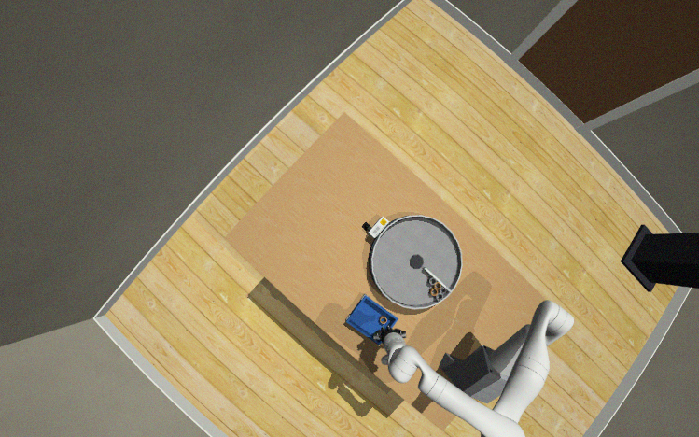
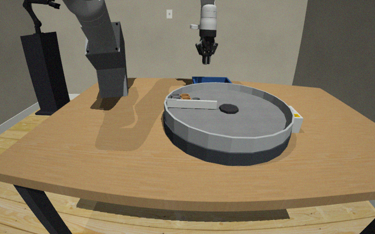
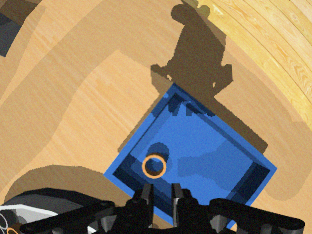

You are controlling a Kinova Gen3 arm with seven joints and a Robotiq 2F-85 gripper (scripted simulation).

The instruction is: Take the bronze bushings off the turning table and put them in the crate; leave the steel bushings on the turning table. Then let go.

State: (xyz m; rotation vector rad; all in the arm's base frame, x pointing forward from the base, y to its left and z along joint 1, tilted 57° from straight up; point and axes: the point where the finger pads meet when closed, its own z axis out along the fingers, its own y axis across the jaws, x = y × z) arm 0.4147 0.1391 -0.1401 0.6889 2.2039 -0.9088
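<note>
Wooden table (image 2: pixel 66 151) carries one grey turning table (image 2: pixel 226 142) with one white divider bar (image 2: pixel 191 103). One blue crate (image 3: pixel 227 161) sits just beyond its far rim. The one gripper (image 2: pixel 206 61) hangs high above the crate, fingers nearly closed with a narrow gap and nothing between them. Bushings count five: one bronze bushing (image 3: pixel 143 167) lies on the crate floor near a corner, while two bronze bushings (image 2: pixel 184 94) and two steel bushings (image 2: pixel 174 94) sit bunched behind the bar at the far-left rim. Step looks like between deliveries, one of three bronze done. The next move calls for opening the fingers, crossing to the cluster, and picking a bronze one without taking steel.
</note>
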